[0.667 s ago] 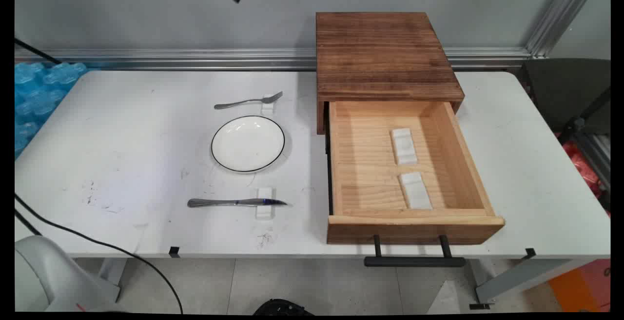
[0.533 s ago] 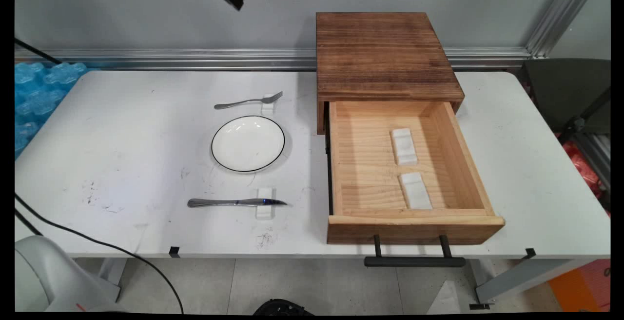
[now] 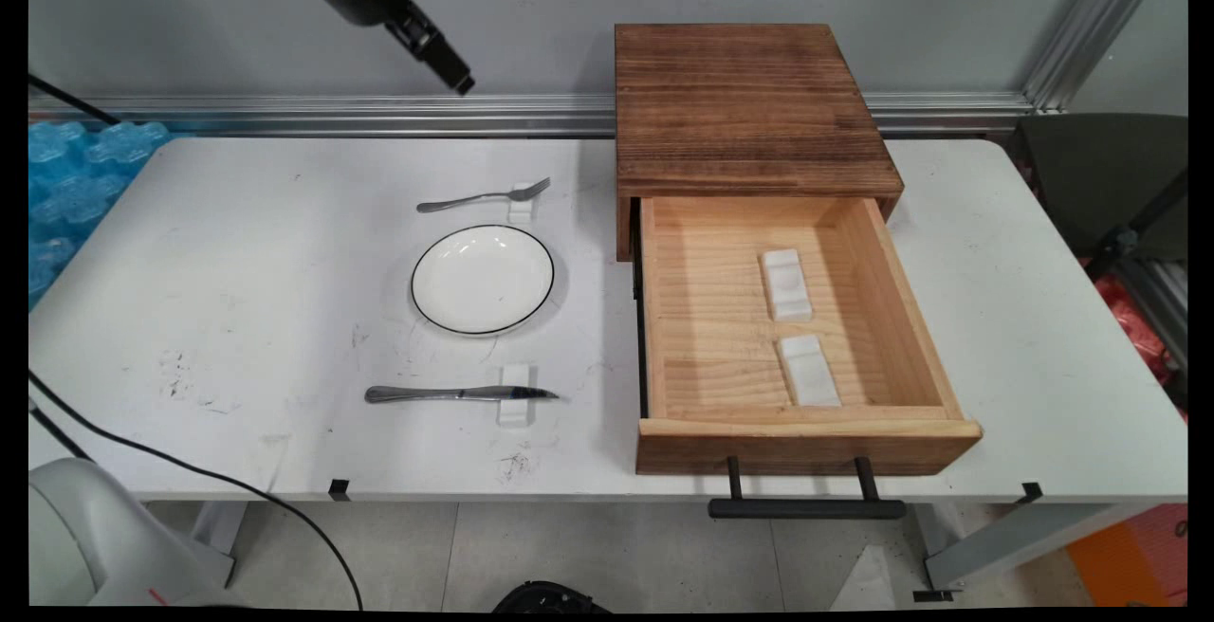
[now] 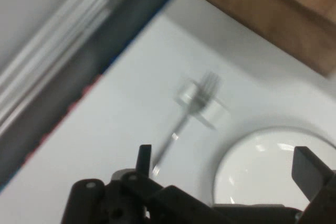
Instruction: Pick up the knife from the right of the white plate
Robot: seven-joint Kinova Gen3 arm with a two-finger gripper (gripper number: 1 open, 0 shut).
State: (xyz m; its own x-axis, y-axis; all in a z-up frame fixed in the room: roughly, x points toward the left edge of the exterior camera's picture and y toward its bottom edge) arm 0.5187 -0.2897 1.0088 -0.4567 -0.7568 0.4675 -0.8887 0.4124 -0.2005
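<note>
My gripper [image 3: 455, 80] hangs high above the table's back, over the wall rail, well above the fork [image 3: 484, 195]. In the hand view the gripper [image 4: 226, 166] is open, its two fingers wide apart with nothing between them. Below it that view shows the fork [image 4: 191, 106] lying across a small white rest [image 4: 207, 109] and the white plate [image 4: 273, 166] with a dark rim. The plate [image 3: 482, 278] sits mid-table, between the fork behind it and a knife [image 3: 460, 394] on its own white rest [image 3: 513, 409] in front.
A dark wooden cabinet [image 3: 749, 105] stands at the back right, its light wood drawer [image 3: 787, 432] pulled out toward the front edge. Two white rests [image 3: 785, 283] lie inside it. Blue bubble wrap [image 3: 71, 176] lies beyond the left edge. A black cable [image 3: 190, 475] trails at front left.
The gripper has come down from the top edge and now hangs lower in front of the wall. Nothing on the table has moved.
</note>
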